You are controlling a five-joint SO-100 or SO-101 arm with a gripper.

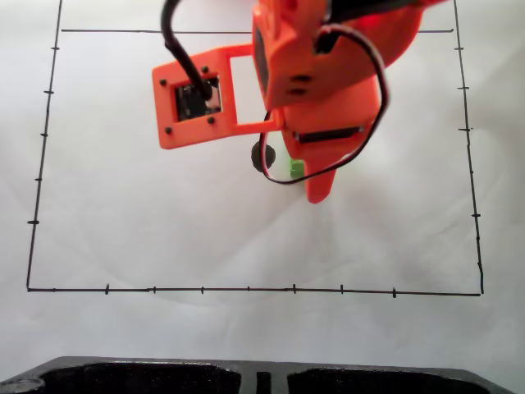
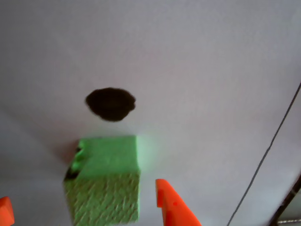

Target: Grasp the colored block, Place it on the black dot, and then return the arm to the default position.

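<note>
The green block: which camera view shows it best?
The wrist view: the green block appears large, top and textured side visible, just below the black dot. In the fixed view, the orange arm hides most of it.

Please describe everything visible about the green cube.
The small bright green cube looks like foam or printed plastic; its front face has a fine crackled texture and its top is smoother. In the wrist view it sits between the orange claw's fingertips, just below the black inked dot, not covering it. Whether the fingertips touch it is unclear.
</note>
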